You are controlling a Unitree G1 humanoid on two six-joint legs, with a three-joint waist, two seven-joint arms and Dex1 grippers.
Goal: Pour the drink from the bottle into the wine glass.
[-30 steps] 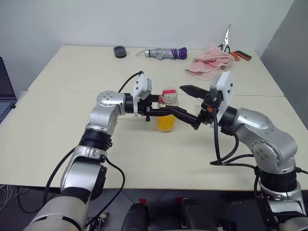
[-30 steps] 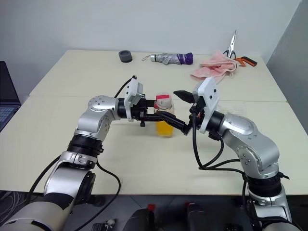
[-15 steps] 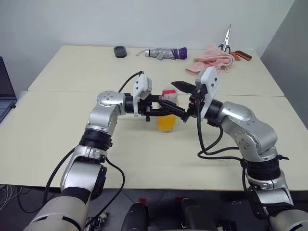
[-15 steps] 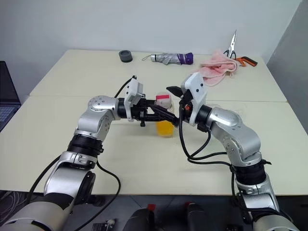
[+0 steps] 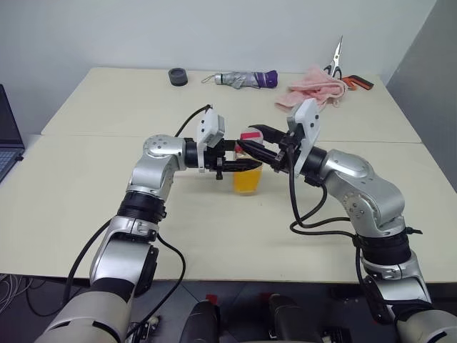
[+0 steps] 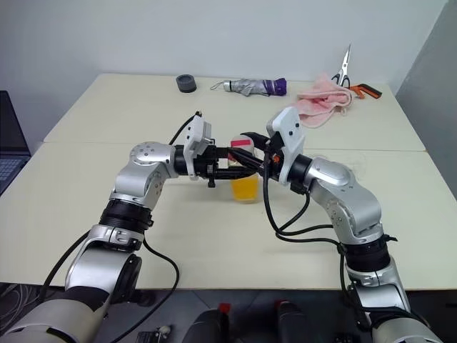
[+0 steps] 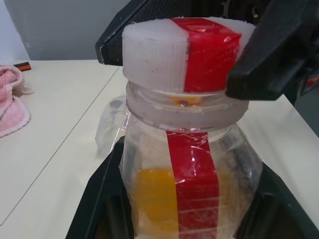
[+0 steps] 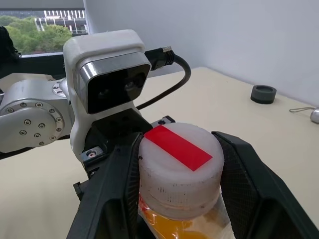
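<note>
Orange-yellow drink (image 5: 246, 182) filled the lower part of the small clear squarish plastic bottle (image 7: 192, 174) with its vertical red stripe, which stood near the middle of the pale cream table (image 5: 107, 193). The left gripper (image 5: 239, 165) was clamped on the bottle's body from the robot's left, its black fingers (image 7: 97, 199) pressed against both sides. The right gripper (image 8: 179, 191) had its two black fingers on either side of the white, red-striped cap (image 8: 179, 172), touching or all but touching it, so the grip looked nearly made but perhaps not yet firm.

The step in hand appeared to be unscrewing the cap. Doing it well called for the right fingers to seat squarely on the cap's ribbed wall, not on the neck ring below, before any twist. The left grip needed to hold the soft bottle steady without squeezing so hard that liquid rose toward the mouth. The twist was best kept about the bottle's upright axis, so the bottle stayed vertical. I could not make out the wine glass with certainty.
</note>
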